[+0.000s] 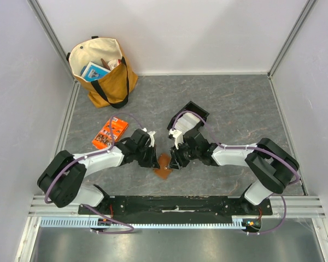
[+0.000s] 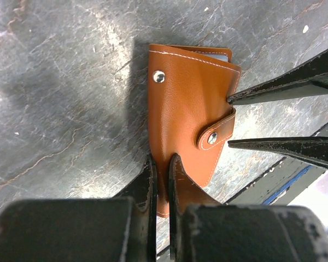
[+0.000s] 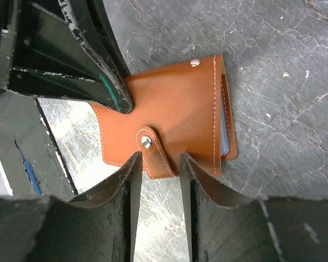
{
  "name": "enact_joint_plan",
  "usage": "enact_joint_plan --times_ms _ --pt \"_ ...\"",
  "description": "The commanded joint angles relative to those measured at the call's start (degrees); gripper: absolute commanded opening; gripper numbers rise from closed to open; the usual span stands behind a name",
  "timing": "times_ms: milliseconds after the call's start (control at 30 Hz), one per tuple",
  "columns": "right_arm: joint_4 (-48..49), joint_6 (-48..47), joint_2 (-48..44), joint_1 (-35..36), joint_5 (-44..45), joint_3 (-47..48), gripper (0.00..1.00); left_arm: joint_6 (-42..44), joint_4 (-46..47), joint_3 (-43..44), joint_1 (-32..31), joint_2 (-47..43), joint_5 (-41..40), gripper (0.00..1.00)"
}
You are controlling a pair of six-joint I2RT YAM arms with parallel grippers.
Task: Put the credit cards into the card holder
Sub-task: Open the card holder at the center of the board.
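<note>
From above: left arm folded at the lower left, elbow out toward the frame edge, forearm running right to the left gripper (image 1: 151, 157) just left of centre. Mirrored on the other side by the right arm, forearm running left to the right gripper (image 1: 176, 157). Between the two tips, low in the middle of the frame, on the grey table (image 1: 235, 103): the wallet (image 1: 163, 172), closed and partly covered by both tools.

In the left wrist view, at the bottom: left fingers (image 2: 147, 188) pressed together on the wallet's near edge, leather pinched between them. From the right edge, two thin dark fingers of the other tool, one above the strap (image 2: 216, 134) and one below.

In the right wrist view, rising from the bottom: right fingers (image 3: 132, 180) standing apart, strap and snap between them. Cannot tell whether either pad touches the leather. At the upper left, the left tool clamped on the wallet's corner.

Along the wallet's open side, at the right of that frame: a pale blue sliver of cards (image 3: 223, 128) tucked inside, number impossible to tell. Pinched edge hidden behind the left fingers.

Upper left of the top view: tote bag (image 1: 101, 71), contents hard to make out. Below it, an orange packet (image 1: 109, 134). Near the centre, a black tray (image 1: 190, 113), partly covered by the right arm.
</note>
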Motion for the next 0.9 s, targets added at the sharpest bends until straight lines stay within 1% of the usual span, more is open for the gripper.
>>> enact_joint_plan --times_ms 0,233,467,567,700,833,867 --pt "-4.14 -0.12 1.37 1.55 -8.25 0.08 0.4 7.29 -0.11 3.02 -1.16 4.34 -1.15 0.02" --pt "-5.46 -0.82 2.25 1.73 -12.48 1.66 0.41 7.73 0.94 5.04 -0.99 6.89 -1.15 0.02" --pt "-6.52 -1.18 4.71 2.87 -13.37 3.24 0.41 8.35 1.12 6.1 -1.08 7.77 -1.33 0.02" --pt "-7.13 -1.35 5.86 3.22 -13.01 3.33 0.37 8.43 1.03 6.45 -1.07 7.86 -2.03 0.02" --pt "-7.57 -1.7 6.38 4.1 -13.36 3.42 0.24 8.87 1.03 6.8 -0.99 7.86 -3.34 0.02" --pt "-8.19 -2.58 6.91 5.33 -13.8 4.21 0.21 8.96 1.12 7.33 -0.99 8.21 -3.7 0.02" --pt "-8.27 -2.67 7.26 5.59 -13.8 4.56 0.17 8.87 1.21 7.33 -0.99 8.3 -3.7 0.02"
